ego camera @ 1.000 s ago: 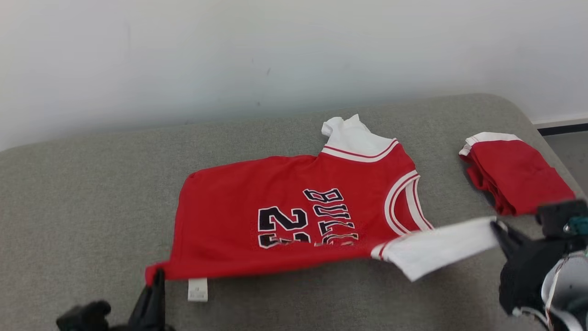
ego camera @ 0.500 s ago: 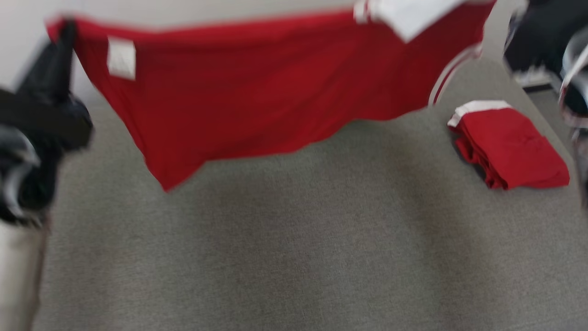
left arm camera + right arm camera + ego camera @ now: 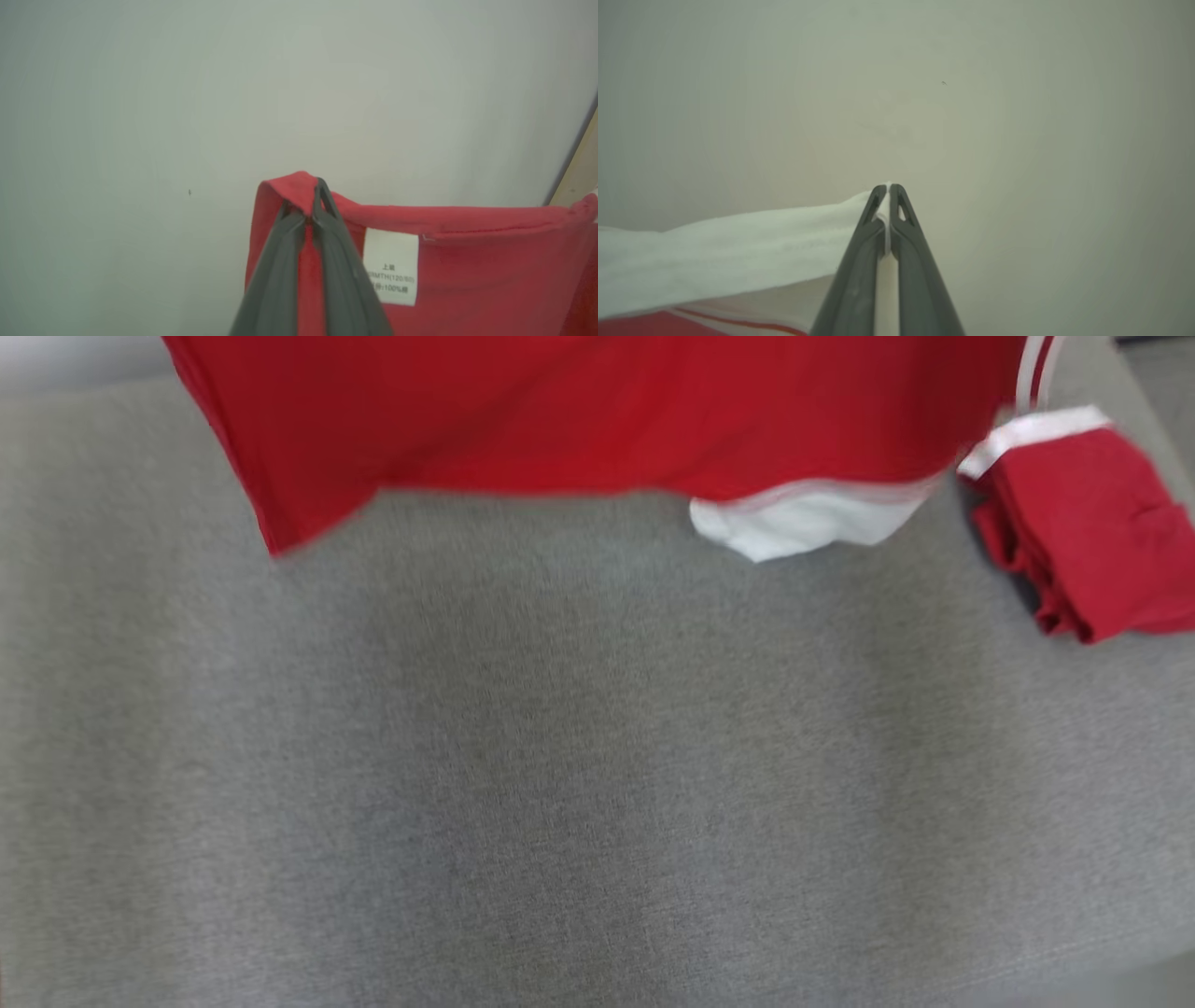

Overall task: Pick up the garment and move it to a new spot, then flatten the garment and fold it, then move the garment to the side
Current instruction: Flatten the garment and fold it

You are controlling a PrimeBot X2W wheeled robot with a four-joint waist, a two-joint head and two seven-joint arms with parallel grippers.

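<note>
Shirt [image 3: 597, 420]: red, hanging spread across the top of the head view, above the grey cushion [image 3: 560, 756]; whether its lower edge touches the cushion, cannot tell
Left hand [image 3: 312, 207]: clenched on a red corner of the shirt, just beside the white label [image 3: 391, 266]
Right hand [image 3: 888, 193]: clenched on the edge of the white sleeve [image 3: 714, 252]
Folded red cloth [image 3: 1083, 532]: lies on the cushion, near the shirt's right end

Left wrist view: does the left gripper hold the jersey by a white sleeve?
No, the left gripper is shut on a red corner of the jersey, beside the white label.
</note>
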